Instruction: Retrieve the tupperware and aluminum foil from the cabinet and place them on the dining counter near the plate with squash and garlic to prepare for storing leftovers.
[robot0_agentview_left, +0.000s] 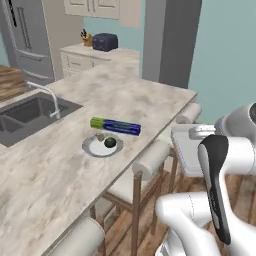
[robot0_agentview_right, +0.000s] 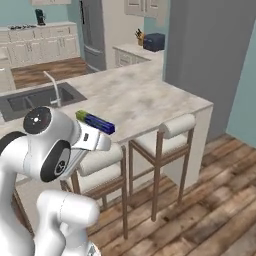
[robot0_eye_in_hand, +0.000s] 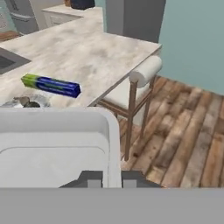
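A long dark-blue foil carton with a green end (robot0_agentview_left: 115, 126) lies flat at frame centre on the marbled beige counter (robot0_agentview_left: 145, 97). A pale grey rectangular container (robot0_eye_in_hand: 57, 146) fills the hand view's lower left.

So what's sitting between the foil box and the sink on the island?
Bare marbled counter. In the left base view nothing lies between the aluminum foil and the sink; the faucet stands at the sink's edge, and the plate sits nearer the stools.

Pale teal walls (robot0_agentview_right: 245, 95) enclose the kitchen, with a wide grey pillar (robot0_agentview_right: 205, 50) at the far corner. Brown wood planks cover the floor (robot0_agentview_right: 210, 200). Wooden stools (robot0_agentview_right: 165, 142) with pale cushions line one side. A steel fridge (robot0_agentview_left: 27, 35) stands beside cream drawers (robot0_agentview_left: 77, 61).
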